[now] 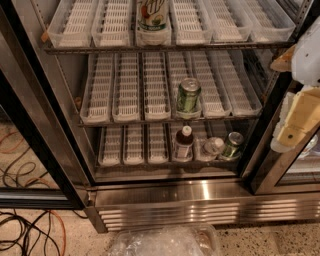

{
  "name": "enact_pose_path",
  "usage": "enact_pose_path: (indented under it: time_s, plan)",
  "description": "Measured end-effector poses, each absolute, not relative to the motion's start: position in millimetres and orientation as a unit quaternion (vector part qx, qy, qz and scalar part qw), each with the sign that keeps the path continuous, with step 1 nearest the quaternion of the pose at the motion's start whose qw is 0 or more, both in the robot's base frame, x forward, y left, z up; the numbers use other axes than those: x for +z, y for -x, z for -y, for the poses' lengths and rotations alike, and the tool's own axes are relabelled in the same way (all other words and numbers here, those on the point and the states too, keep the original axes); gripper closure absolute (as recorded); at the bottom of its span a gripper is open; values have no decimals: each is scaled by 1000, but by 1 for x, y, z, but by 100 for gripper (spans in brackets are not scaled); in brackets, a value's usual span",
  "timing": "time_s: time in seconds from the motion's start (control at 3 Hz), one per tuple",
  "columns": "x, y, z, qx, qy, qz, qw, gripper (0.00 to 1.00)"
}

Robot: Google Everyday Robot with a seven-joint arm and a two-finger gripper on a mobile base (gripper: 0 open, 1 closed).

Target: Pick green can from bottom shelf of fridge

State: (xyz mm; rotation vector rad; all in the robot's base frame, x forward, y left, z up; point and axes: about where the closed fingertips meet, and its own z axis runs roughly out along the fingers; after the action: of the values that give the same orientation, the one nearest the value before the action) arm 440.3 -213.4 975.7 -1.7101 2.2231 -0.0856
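The fridge (175,194) stands open in front of me. On the bottom shelf (134,146), the dark green can (232,145) sits at the right end, tilted, next to a clear plastic bottle (212,148) lying down and an upright brown bottle (183,143) with a white cap. A paler green can (188,95) stands on the middle rack. My gripper (299,116), white and cream, hangs at the right edge of the view, outside the fridge by the door frame, above and to the right of the dark green can and apart from it.
Another can (152,15) stands on the top rack. The black-edged door (35,145) is swung open at left. Cables (30,235) lie on the floor at lower left. A clear plastic bag (165,241) lies on the floor before the louvred base.
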Motion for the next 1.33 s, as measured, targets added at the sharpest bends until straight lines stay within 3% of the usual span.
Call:
enact_pose_path:
  time_s: [1.33]
  plan:
    - [951, -432, 178, 32, 509, -796, 327, 0]
